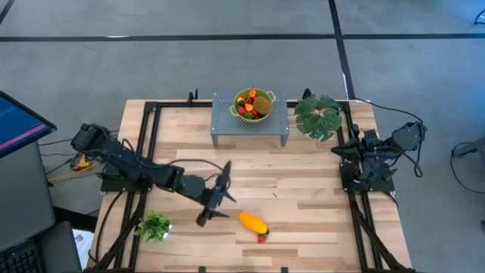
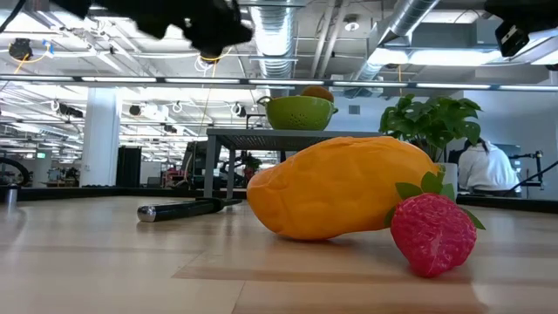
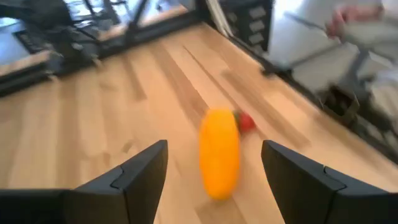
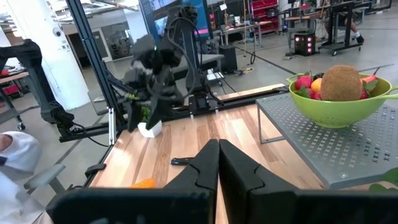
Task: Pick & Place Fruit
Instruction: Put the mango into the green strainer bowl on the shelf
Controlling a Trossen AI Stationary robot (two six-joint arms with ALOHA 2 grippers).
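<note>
Bright, even overhead light from ceiling strip lamps [image 2: 174,80] washes the wooden table [image 1: 303,189], leaving only soft shadows. The left wrist view is motion-blurred, smearing the yellow-orange fruit [image 3: 219,152] and strawberry [image 3: 246,122].

open-plan robotics lab: exposed ceiling ducts [image 2: 279,35], concrete floor [image 1: 227,61], other arm rigs [image 4: 180,56] behind
</note>
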